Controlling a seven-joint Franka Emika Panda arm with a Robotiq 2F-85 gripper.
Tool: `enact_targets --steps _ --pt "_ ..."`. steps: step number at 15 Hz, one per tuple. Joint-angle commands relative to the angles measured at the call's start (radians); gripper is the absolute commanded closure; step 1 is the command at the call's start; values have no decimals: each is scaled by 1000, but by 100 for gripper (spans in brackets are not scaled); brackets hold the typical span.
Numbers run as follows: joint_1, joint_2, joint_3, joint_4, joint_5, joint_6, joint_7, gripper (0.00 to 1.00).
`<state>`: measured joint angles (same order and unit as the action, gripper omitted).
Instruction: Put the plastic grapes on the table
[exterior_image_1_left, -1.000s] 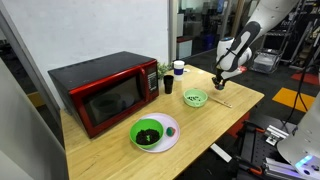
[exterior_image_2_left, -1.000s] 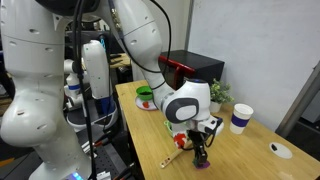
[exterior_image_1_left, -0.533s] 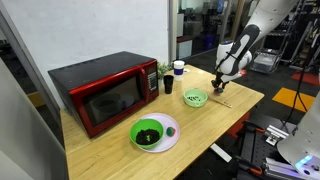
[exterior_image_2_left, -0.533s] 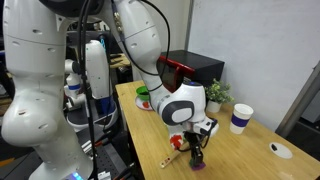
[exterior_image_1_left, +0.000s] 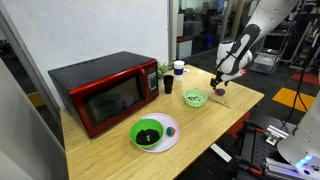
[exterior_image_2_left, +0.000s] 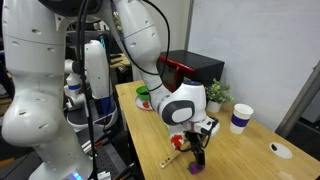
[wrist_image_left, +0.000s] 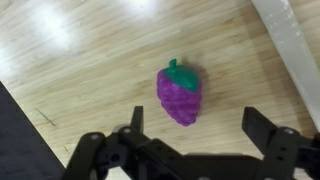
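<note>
The plastic grapes (wrist_image_left: 178, 95), a purple knobbly clump with a green top, lie on the pale wooden table (wrist_image_left: 90, 60). In the wrist view my gripper (wrist_image_left: 196, 122) hangs open just above them, one finger on each side and neither touching. In an exterior view the grapes (exterior_image_2_left: 197, 168) show as a purple spot below the gripper (exterior_image_2_left: 198, 157), near the table's front edge. In an exterior view the gripper (exterior_image_1_left: 219, 86) stands over the table's far end, where the grapes are a small purple blob just under it.
A red microwave (exterior_image_1_left: 105, 92) stands at the back. A green bowl (exterior_image_1_left: 195, 98) lies near the gripper, and a dark green bowl on a whitish plate (exterior_image_1_left: 173, 134) sits nearer the front. A paper cup (exterior_image_2_left: 240, 118) and a thin stick (exterior_image_2_left: 172, 155) are also on the table.
The gripper has opened and let go of the grapes, which now rest on the table. The arm has barely moved.
</note>
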<state>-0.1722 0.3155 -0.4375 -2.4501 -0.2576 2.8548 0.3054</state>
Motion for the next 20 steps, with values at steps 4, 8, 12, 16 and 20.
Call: enact_targets --steps 4,8,12,16,20 --pt "9 -125 86 3 94 -59 -92 0" --pt "19 -254 223 -19 206 -124 -230 0" --pt "71 -383 334 -37 350 -250 -400 0" --pt "165 -504 377 -60 485 -361 -566 0" --pt "267 -596 382 -91 589 -475 -701 0"
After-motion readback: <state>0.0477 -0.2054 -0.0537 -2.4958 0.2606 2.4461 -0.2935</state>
